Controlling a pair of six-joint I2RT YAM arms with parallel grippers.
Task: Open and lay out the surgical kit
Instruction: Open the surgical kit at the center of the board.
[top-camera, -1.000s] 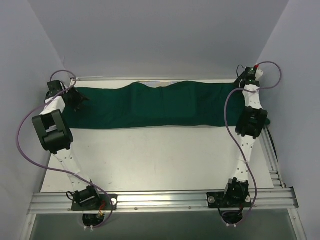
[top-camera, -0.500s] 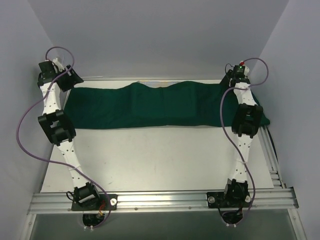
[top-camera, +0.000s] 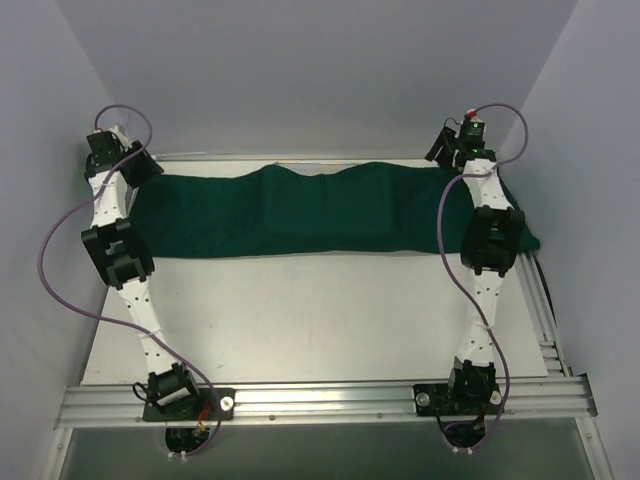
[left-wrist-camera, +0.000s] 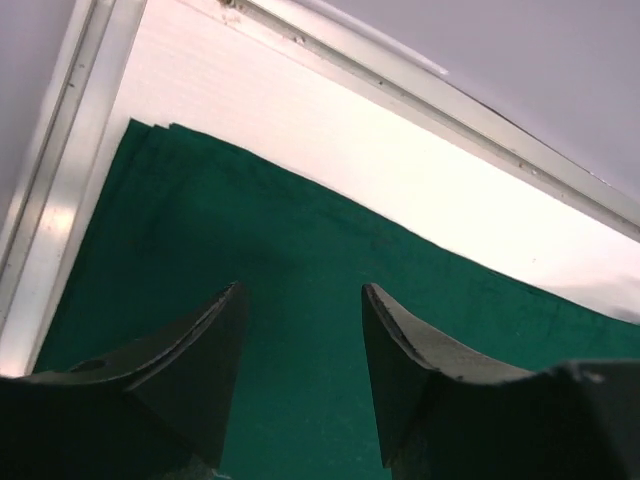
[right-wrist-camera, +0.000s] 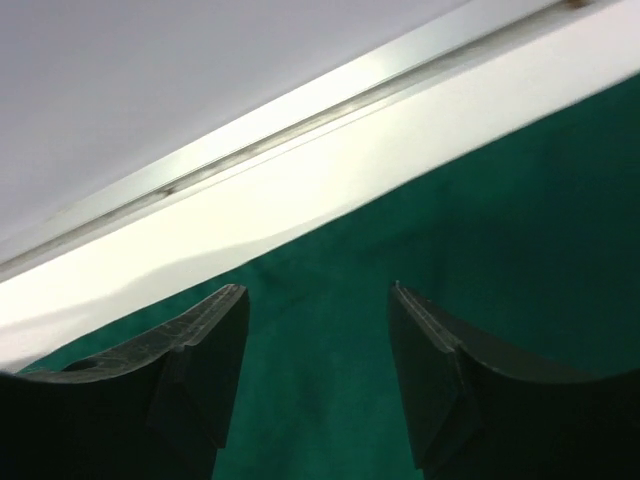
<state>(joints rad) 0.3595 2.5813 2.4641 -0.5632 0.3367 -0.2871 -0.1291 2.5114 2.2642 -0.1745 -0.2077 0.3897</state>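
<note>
the dark green cloth (top-camera: 330, 210) lies as a long band across the far part of the white tabletop (top-camera: 320, 320), running from near the left edge to the right edge, where its end sits under the right arm's elbow. its middle stretch humps up a little, while both ends lie flatter. in the left wrist view the cloth (left-wrist-camera: 300, 240) shows its far left corner, where stacked layers step slightly apart at the edge, with bare tabletop beyond it up to the metal rail (left-wrist-camera: 450, 110). in the right wrist view the cloth (right-wrist-camera: 520, 220) fills the lower right, its far edge running slantwise, with a strip of bare tabletop between it and the same rail (right-wrist-camera: 300, 100). the left pincer (left-wrist-camera: 300, 295) hangs over the left end of the cloth, released, its two dark fingers (left-wrist-camera: 200, 350) spread with nothing between them, only cloth seen below the gap. the right pincer (right-wrist-camera: 317, 290) hangs over the far right end, likewise released and empty. from above, the left pincer (top-camera: 143, 165) and the right pincer (top-camera: 445, 148) sit at the two far corners, arms stretched out from their bases on the near frame (top-camera: 320, 400). a purple cable (top-camera: 50, 270) loops beside each arm.
</note>
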